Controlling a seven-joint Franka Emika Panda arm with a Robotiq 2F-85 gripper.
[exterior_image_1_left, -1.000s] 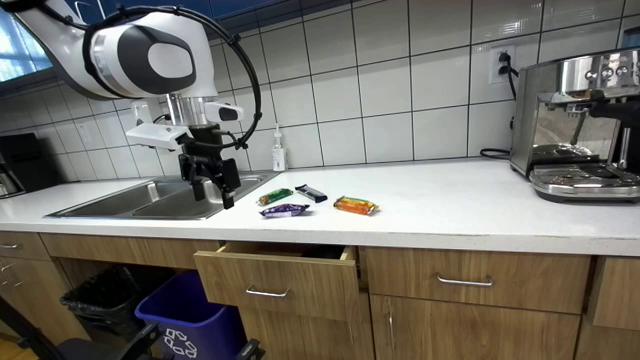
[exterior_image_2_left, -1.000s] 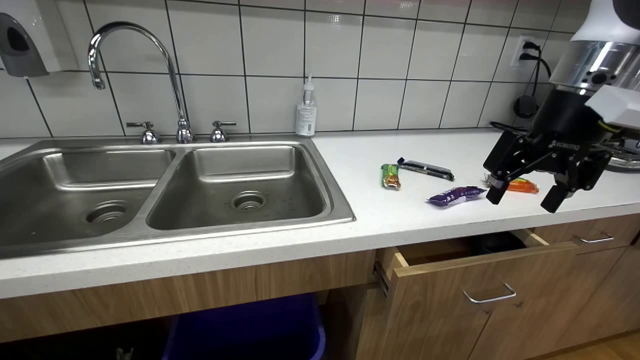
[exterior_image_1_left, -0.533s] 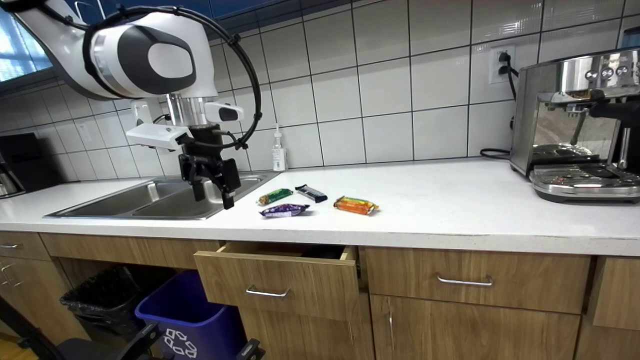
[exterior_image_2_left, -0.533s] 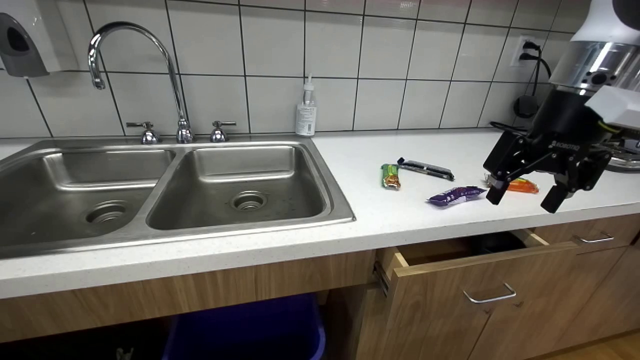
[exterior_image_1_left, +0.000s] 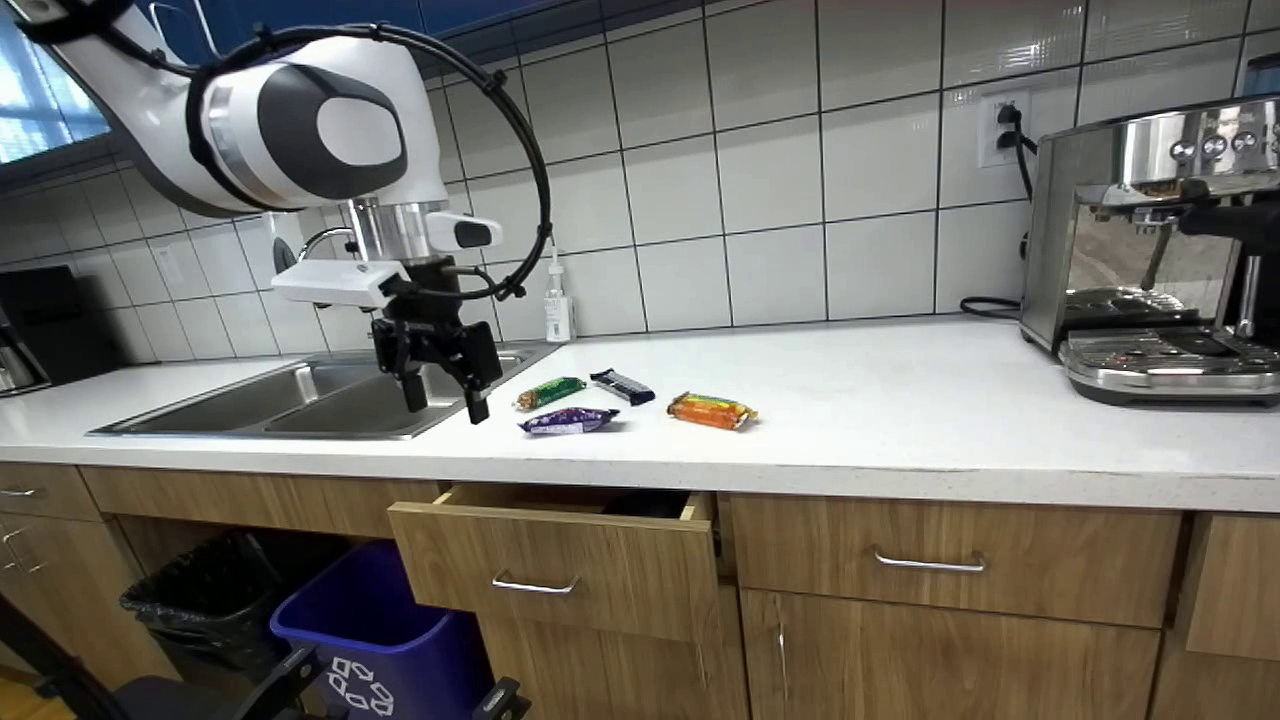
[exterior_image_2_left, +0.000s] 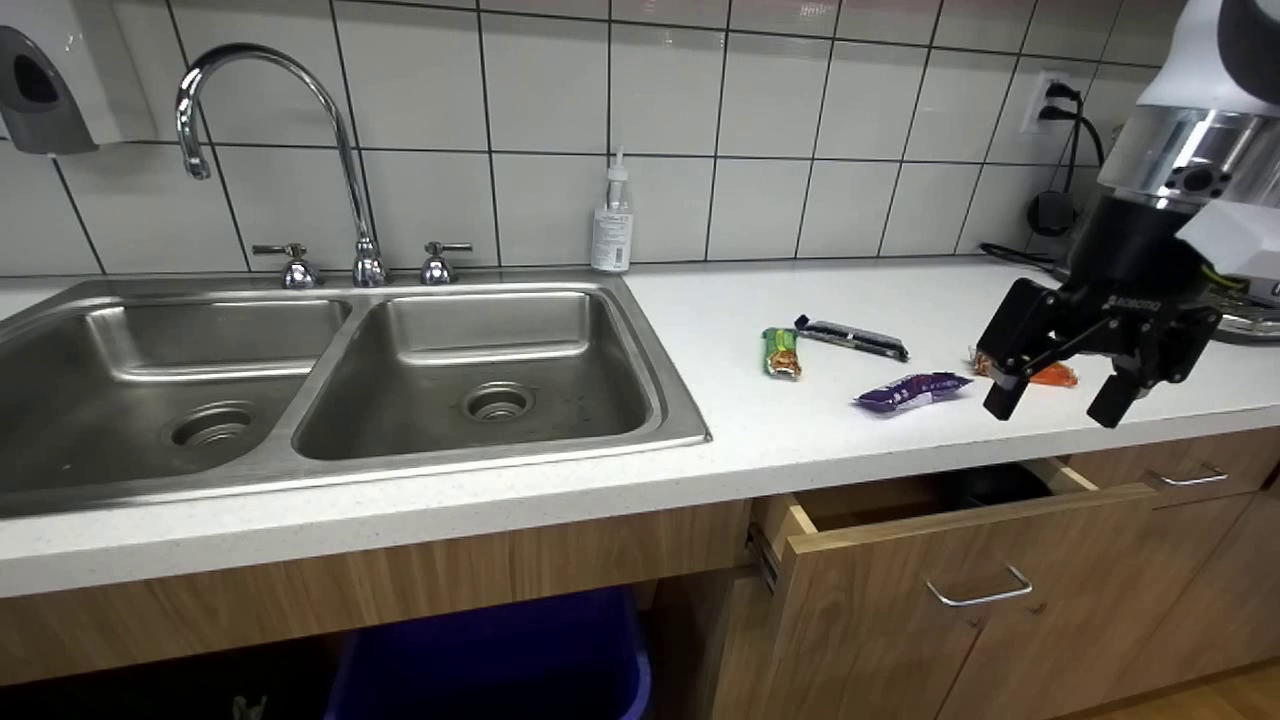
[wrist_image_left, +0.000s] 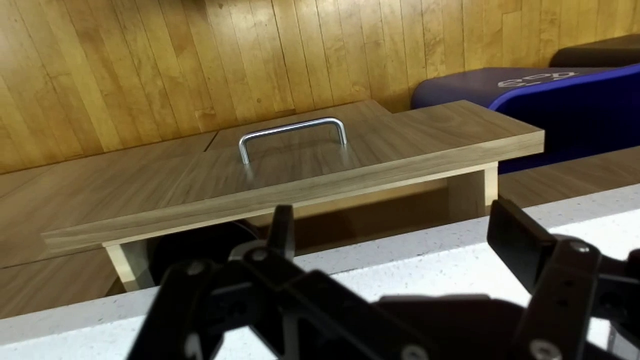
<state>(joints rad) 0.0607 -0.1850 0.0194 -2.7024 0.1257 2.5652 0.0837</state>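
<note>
The likeliest trouble is a knock at the front of the counter: the gripper hangs in the air near its lip, and the drawer stands pulled out beneath, so a straight drop with the fingers this far apart could land one on the lip or on the top of the drawer's front. A push there might also slide the drawer inward, since nothing in sight props it. The handle sticks out from the drawer's outer face, and a fingertip could hook it if the arm strayed outward while low. The purple bar lies on the counter near its edge, and a low sideways sweep could shove it off (its wrapper looks slick, and so does the counter); the orange bar, green bar and dark bar lie near enough to be dragged along. A black thing sits inside the drawer, too dark to make out, so anything reaching in might bump it. As for the gripper, it is unclenched, its fingers parted wide, with no object between the tips; no contact shows with drawer, counter or bars, though how high it hangs is hard to judge.
</note>
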